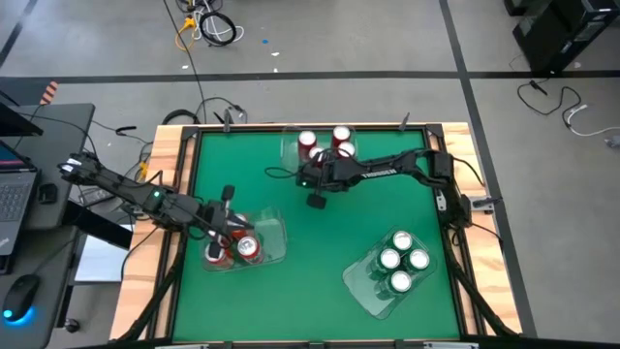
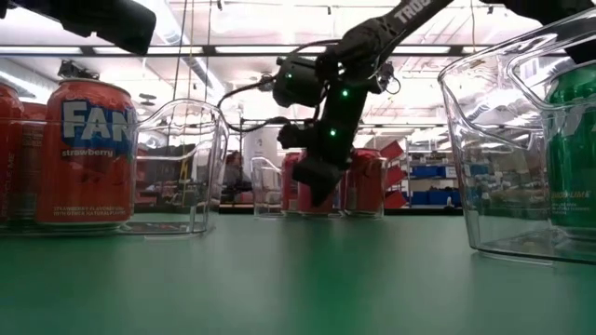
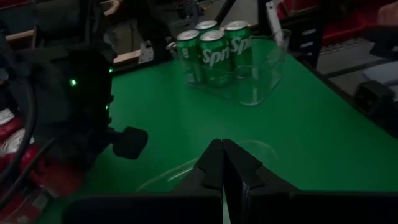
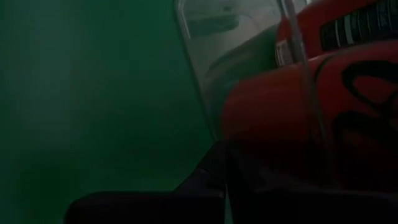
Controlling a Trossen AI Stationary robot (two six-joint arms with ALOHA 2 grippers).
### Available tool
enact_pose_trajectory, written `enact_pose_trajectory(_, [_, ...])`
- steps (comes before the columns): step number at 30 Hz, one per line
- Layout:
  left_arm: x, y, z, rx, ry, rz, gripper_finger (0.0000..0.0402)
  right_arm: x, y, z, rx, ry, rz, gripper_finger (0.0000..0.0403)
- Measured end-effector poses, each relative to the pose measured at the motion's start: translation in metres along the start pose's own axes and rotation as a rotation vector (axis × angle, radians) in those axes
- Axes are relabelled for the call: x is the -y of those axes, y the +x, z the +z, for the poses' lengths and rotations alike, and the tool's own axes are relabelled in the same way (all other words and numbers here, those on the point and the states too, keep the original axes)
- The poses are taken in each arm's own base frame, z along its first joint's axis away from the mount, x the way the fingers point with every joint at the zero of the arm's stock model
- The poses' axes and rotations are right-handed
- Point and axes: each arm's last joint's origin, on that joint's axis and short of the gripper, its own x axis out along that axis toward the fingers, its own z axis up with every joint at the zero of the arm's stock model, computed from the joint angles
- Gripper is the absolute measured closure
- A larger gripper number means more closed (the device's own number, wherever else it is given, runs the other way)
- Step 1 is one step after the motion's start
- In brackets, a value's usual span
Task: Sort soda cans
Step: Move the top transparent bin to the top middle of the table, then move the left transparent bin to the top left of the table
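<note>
Four red soda cans (image 1: 323, 143) stand in a clear bin (image 1: 289, 155) at the far middle of the table. More red cans (image 1: 242, 248) stand in a clear bin (image 1: 274, 240) at the near left, and several green cans (image 1: 400, 259) in a clear bin (image 1: 360, 281) at the near right. My right gripper (image 1: 317, 200) is shut and slants down just in front of the far bin, above the table (image 2: 321, 191). My left gripper (image 1: 235, 225) is shut over the near-left bin, nothing between its fingers (image 3: 222, 165).
A wooden frame (image 1: 184, 155) borders the green table. Between the three bins the middle and near part of the table (image 1: 310, 291) is bare. A laptop (image 1: 15, 194) and a mouse (image 1: 19, 291) sit on a desk beyond the left edge.
</note>
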Motion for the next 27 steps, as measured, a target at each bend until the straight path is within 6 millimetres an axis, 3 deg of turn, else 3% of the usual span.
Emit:
enact_pose_trajectory(8, [0.003,0.012,-0.002,-0.077,-0.027,0.020,0.0401,0.013,-0.006,0.000,-0.004,-0.013,-0.005,0.0403])
enact_pose_trajectory(14, [0.019,0.029,0.023,-0.254,-0.032,-0.056,0.0401,0.006,-0.047,0.004,0.073,-0.007,0.020,0.0403])
enact_pose_trajectory(19, [0.045,0.046,0.046,-0.441,-0.118,-0.225,0.0401,-0.009,-0.089,0.002,0.148,-0.005,0.063,0.0403])
enact_pose_trajectory(24, [0.079,0.068,0.032,-0.777,-0.169,-0.260,0.0401,-0.021,-0.121,-0.001,0.219,-0.039,0.102,0.0403])
enact_pose_trajectory(27, [0.092,0.081,0.023,-0.889,-0.175,-0.245,0.0401,-0.022,-0.131,-0.001,0.244,-0.043,0.111,0.0403])
